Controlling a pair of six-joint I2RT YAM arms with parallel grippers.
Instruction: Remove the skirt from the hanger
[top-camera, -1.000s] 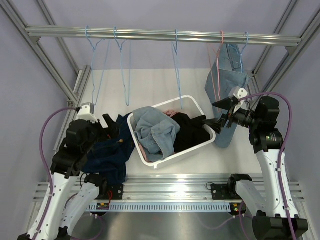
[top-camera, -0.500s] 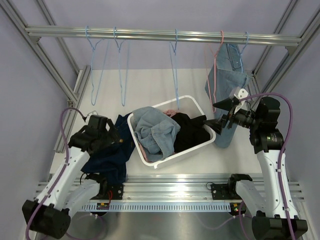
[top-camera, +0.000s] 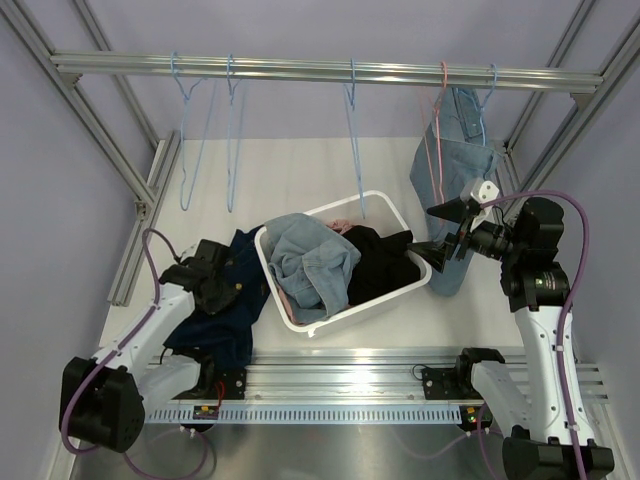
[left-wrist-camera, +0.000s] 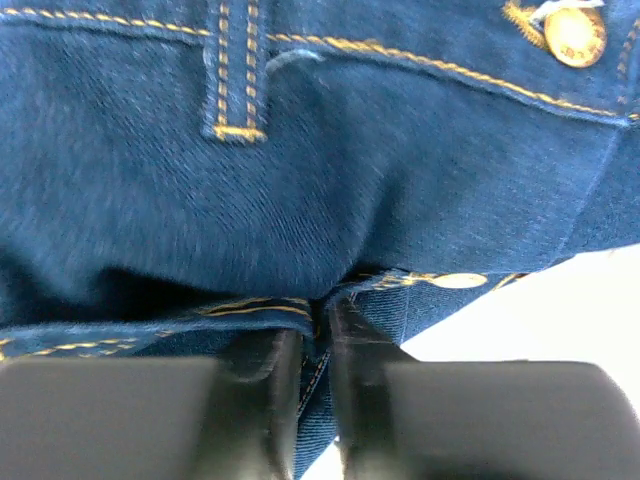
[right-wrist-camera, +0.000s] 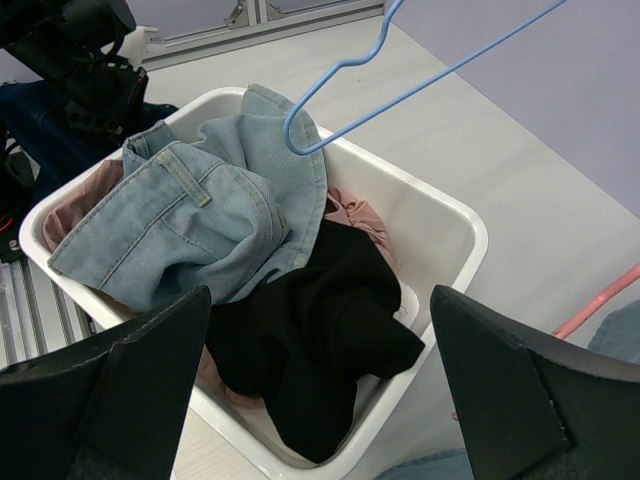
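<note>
Left gripper (left-wrist-camera: 315, 345) has its jaws pressed nearly together, pinching a fold of dark denim garment (left-wrist-camera: 300, 170) on the table, left of the white basket (right-wrist-camera: 440, 210) of clothes. Right gripper (top-camera: 440, 228) has its jaws spread wide, aimed at the basket, holding nothing. Light denim skirt (top-camera: 458, 150) hangs on the rightmost blue hanger (top-camera: 434, 120) just behind and right of these jaws, not between them; contact unclear.

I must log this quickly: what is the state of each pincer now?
Left pincer: closed on the dark blue denim garment.
Right pincer: open, holding nothing.
</note>
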